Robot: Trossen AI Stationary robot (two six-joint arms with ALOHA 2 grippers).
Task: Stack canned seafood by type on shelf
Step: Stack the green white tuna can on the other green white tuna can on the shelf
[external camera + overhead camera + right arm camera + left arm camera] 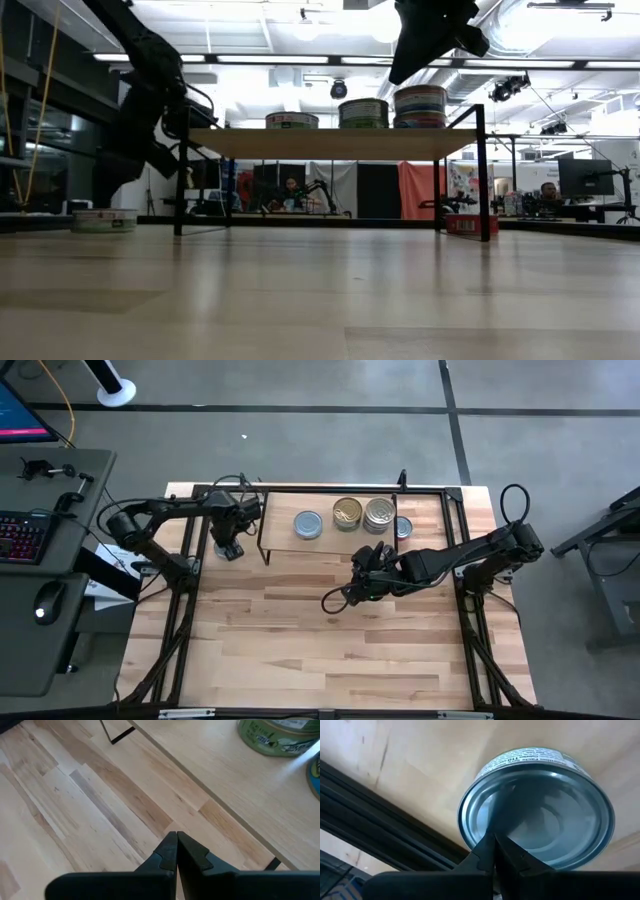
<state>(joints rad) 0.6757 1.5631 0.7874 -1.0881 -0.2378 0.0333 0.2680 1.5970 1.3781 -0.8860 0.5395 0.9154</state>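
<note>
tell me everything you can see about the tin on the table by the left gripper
The tin is a round, flat can with a bluish-grey metal top pressed in concentric rings and a raised rim; a printed label wraps its side. It sits flat on the wood table, off the shelf's left end. The left gripper, fingers shut, hovers just above it, not gripping. In the low view it sits on the table at far left.

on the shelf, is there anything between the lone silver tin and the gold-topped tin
No. In the high view the silver tin and the gold-topped tin are separated only by bare shelf top; the low view shows the same gap empty.
</note>
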